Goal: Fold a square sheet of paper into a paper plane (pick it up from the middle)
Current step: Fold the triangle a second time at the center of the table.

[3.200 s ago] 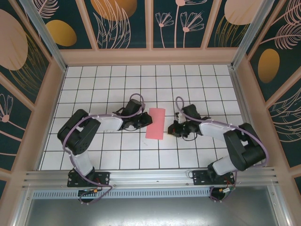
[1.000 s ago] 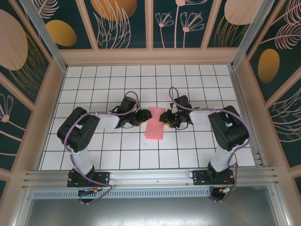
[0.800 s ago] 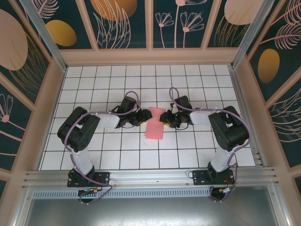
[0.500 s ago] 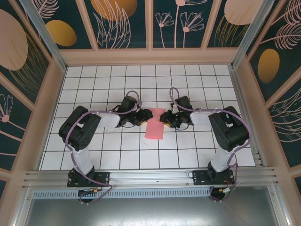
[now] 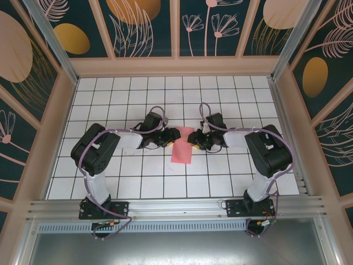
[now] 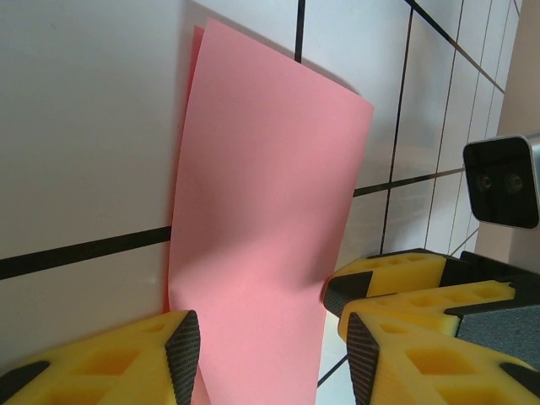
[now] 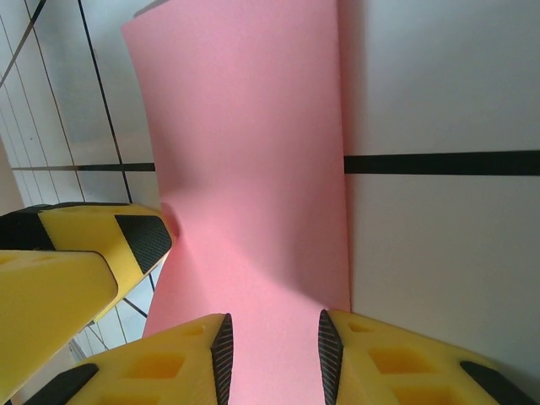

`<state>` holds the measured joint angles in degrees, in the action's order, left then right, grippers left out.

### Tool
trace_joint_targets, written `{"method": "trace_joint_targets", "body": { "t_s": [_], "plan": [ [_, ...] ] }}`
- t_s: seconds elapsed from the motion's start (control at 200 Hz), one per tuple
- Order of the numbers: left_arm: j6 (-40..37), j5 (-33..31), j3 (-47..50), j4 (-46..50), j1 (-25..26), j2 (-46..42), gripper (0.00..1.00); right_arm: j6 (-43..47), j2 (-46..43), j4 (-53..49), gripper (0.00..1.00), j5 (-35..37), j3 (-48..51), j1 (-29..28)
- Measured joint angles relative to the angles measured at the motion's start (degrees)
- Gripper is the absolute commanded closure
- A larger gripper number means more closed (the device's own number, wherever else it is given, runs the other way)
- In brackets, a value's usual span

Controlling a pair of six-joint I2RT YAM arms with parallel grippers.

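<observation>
1. While your left claw (image 5: 172, 134) and right claw (image 5: 191, 137) crowd the far end of the square sheet of paper (image 5: 181, 150), doubled into a strip at mid-bench, work that end evenly from both sides.
2. Your left claw stands half-wide astride the strip's end. Your right claw is narrow above it, and neither looks clamped on paper.
3. Move low and slow, because thin paper probably skids on the glossy gridded bench (image 5: 110, 99).
4. The patterned walls (image 5: 143, 27) stand well apart from the work, but the claws are nearly touching, so mind a clash.
</observation>
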<state>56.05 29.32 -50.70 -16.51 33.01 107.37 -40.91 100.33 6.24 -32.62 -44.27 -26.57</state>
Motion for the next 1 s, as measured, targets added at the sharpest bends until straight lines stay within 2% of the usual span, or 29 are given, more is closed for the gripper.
{"method": "trace_joint_targets", "body": {
  "t_s": [0.1,0.255,0.38,0.851,1.001],
  "plan": [
    [0.7,-1.84,1.44,0.59,0.22,-1.95,0.41,0.0,-0.07,0.17,0.63,-0.02,0.11,0.0],
    [2.75,-5.44,4.87,1.99,0.33,-7.28,0.41,0.0,-0.07,0.28,0.63,-0.02,0.15,0.0],
    [4.79,-5.73,8.02,1.86,0.33,-10.38,0.42,0.0,-0.07,0.39,0.64,-0.02,0.2,0.02],
    [5.33,-2.93,6.6,7.37,2.64,-7.85,0.47,0.0,-0.07,0.59,0.63,-0.31,0.35,0.28],
    [5.11,-1.92,5.75,7.76,2.95,-6.86,0.54,0.02,-0.07,0.68,0.64,-0.39,0.42,0.33]
  ]
}}
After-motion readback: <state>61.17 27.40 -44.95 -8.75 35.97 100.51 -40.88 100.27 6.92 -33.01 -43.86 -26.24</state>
